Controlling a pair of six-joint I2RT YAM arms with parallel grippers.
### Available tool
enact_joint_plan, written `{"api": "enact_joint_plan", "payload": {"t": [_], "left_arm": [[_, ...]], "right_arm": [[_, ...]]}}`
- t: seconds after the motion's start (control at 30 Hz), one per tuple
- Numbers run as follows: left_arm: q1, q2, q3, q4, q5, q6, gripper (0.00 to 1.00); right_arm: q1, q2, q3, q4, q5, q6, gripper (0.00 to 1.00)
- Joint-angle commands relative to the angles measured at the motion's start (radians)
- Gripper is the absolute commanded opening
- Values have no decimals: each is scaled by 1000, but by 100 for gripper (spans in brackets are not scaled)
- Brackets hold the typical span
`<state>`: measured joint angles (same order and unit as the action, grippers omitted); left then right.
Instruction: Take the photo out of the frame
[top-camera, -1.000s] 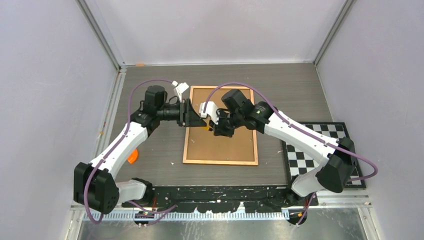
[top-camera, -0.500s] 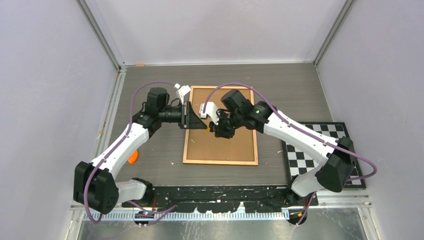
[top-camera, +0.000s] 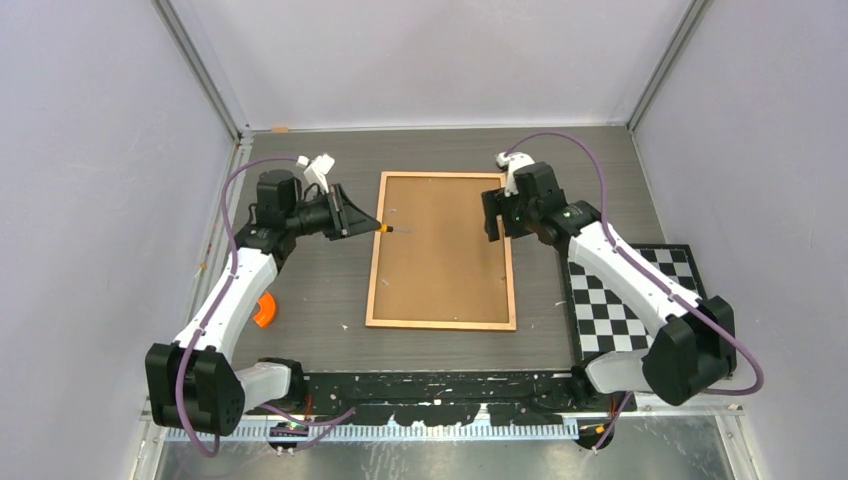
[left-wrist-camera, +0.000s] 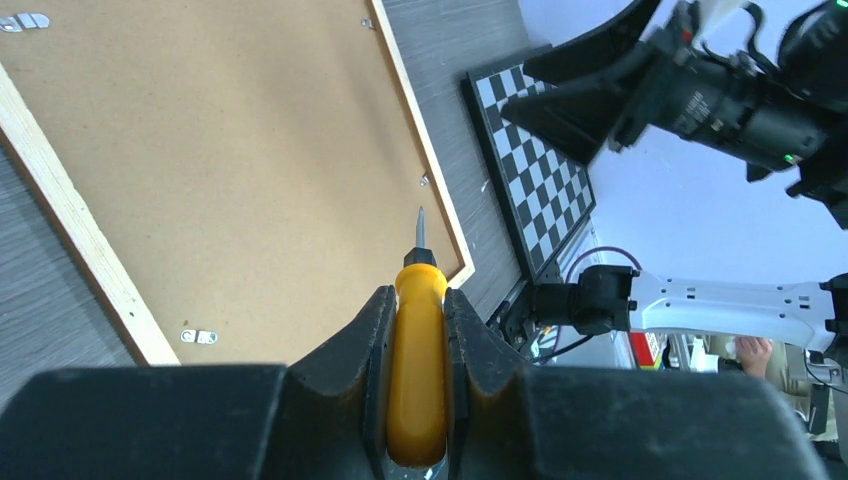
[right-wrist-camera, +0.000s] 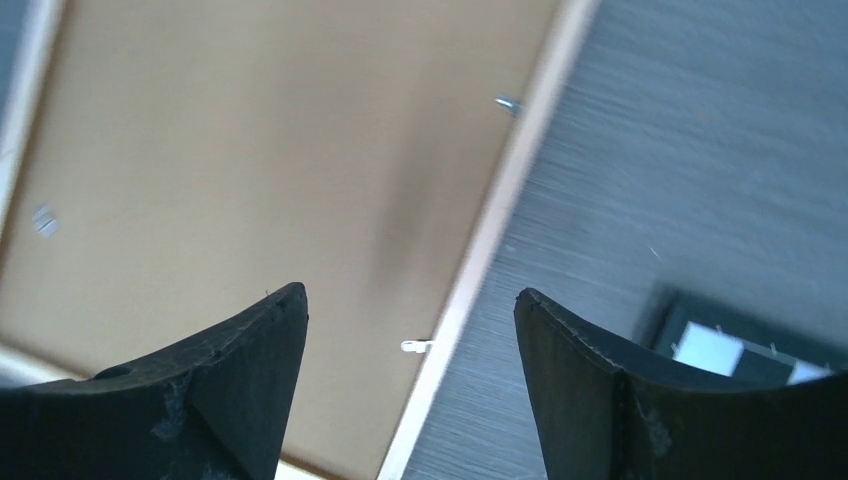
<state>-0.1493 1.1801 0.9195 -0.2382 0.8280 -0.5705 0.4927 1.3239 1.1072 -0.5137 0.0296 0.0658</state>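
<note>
Clamping a yellow-handled screwdriver (left-wrist-camera: 418, 385) between both fingers, my left gripper (left-wrist-camera: 418, 300) points toward the right edge of the desk, with the handle seated lengthwise in the jaws and the short metal tip projecting beyond them. In the overhead view that tip lies just inside the left border of the frame (top-camera: 441, 260), in its far half; whether it touches the board cannot be told. My right gripper (right-wrist-camera: 410, 300) has its fingers spread wide apart with nothing between them, and it hangs over the right border of the frame, also in the far half. The frame lies flat at the middle of the desk, brown board side up, with its long sides running from the near edge to the far edge and its thin wooden border all around. Small metal tabs (left-wrist-camera: 198, 336) sit along the border at the board's edge. The photo cannot be seen from any view with the board uppermost. A black-and-white checkered mat (top-camera: 640, 300) lies by the near right corner of the desk, just beside the frame but apart from it. A small orange object (top-camera: 263, 313) rests near the left edge, close to my left arm.
</note>
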Motion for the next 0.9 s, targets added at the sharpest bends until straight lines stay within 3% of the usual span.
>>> {"api": "enact_joint_plan", "payload": {"t": [0.0,0.63,0.87], "left_arm": [[5,-24,7,15,-23,-14,0],[17,-47,5,-19,-40,14,0],[19,-43,8,-19,-40,20,0]], "right_arm": [[-95,58,-42,25,166,203,79],[-154,343,-35,114,105,281,59],[-176,428,-19,115,-2,267,33]]}}
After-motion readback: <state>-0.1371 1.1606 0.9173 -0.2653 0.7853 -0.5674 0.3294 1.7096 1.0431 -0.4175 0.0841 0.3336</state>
